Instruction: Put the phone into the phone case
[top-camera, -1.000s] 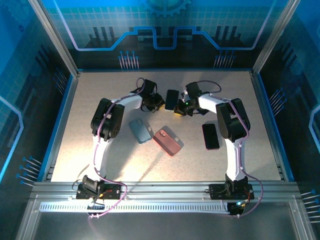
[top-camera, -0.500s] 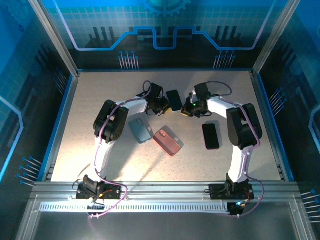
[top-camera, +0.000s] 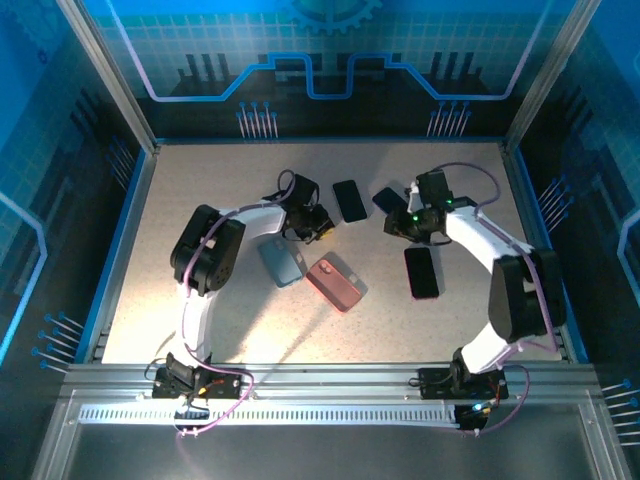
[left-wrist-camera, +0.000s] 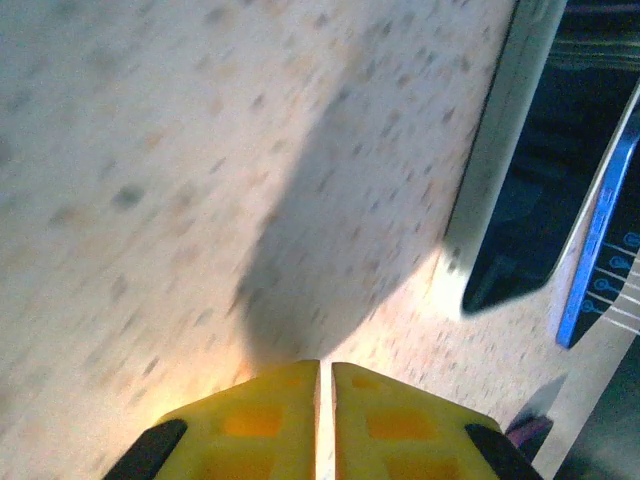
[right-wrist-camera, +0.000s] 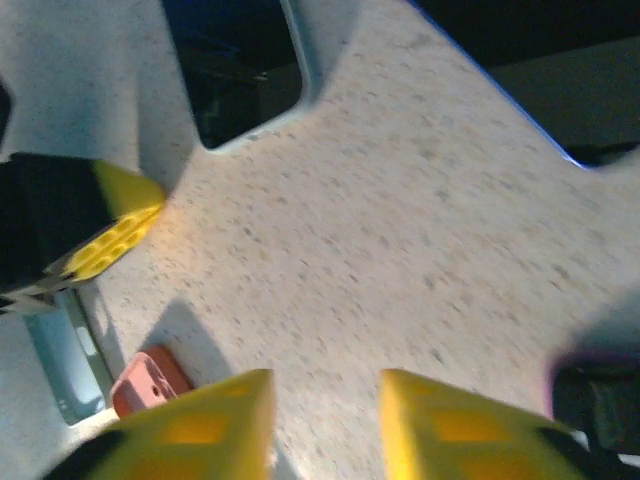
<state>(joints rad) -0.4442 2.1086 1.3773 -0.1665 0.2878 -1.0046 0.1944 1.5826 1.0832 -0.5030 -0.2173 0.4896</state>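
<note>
A black phone (top-camera: 349, 200) lies flat on the table at the back centre; it is the silver-edged phone (left-wrist-camera: 505, 190) in the left wrist view and the dark phone (right-wrist-camera: 240, 70) in the right wrist view. A blue phone case (top-camera: 281, 262) and a red phone case (top-camera: 334, 284) lie nearer the front, also seen as the blue case (right-wrist-camera: 65, 370) and the red case (right-wrist-camera: 150, 382). My left gripper (top-camera: 318, 224) (left-wrist-camera: 326, 400) is shut on nothing, left of the phone. My right gripper (top-camera: 396, 226) (right-wrist-camera: 326, 420) is open and empty, to its right.
A second black phone (top-camera: 421, 272) with a pinkish rim lies under the right forearm. A dark flat thing (top-camera: 386, 198) sits beside the right wrist. Its blue border (left-wrist-camera: 598, 235) runs close to the right of the phone. The left gripper's yellow finger (right-wrist-camera: 112, 238) shows in the right wrist view.
The right gripper has opened and drawn back to the right, away from the phone. The left gripper has pulled slightly toward the front, still shut. The phone shifted slightly right.
</note>
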